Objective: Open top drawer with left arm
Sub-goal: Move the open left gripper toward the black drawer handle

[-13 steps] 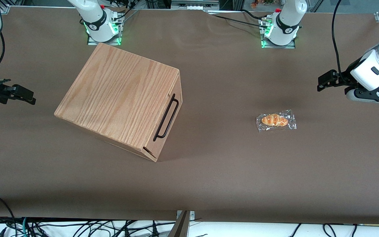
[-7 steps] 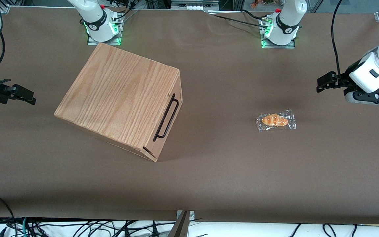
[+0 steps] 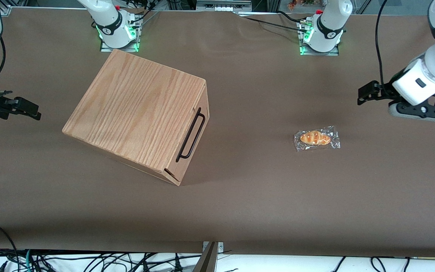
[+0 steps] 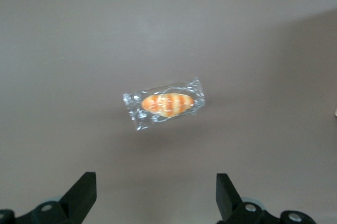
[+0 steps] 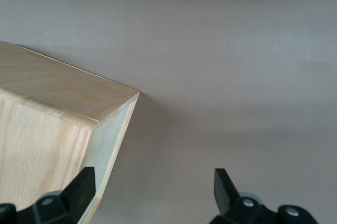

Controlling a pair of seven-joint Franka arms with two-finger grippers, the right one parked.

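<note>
Counter (image 3: 263,196): brown, matte. Cabinet (image 3: 134,113): oak-grained box set askew toward the parked arm's end of the counter. Top drawer (image 3: 195,143): fully closed, black bar handle (image 3: 191,135) on its front panel. Left arm (image 3: 432,64): white, raised at the working arm's end, well apart from the cabinet. Gripper (image 4: 155,195): fingers spread wide, holding nothing, hovering above the counter. Wrapped bread roll (image 3: 316,138): in clear plastic, lying between cabinet and gripper

Brown table (image 3: 263,196): oak cabinet (image 3: 136,113), wrapped bread roll (image 3: 316,138) (well apart).
</note>
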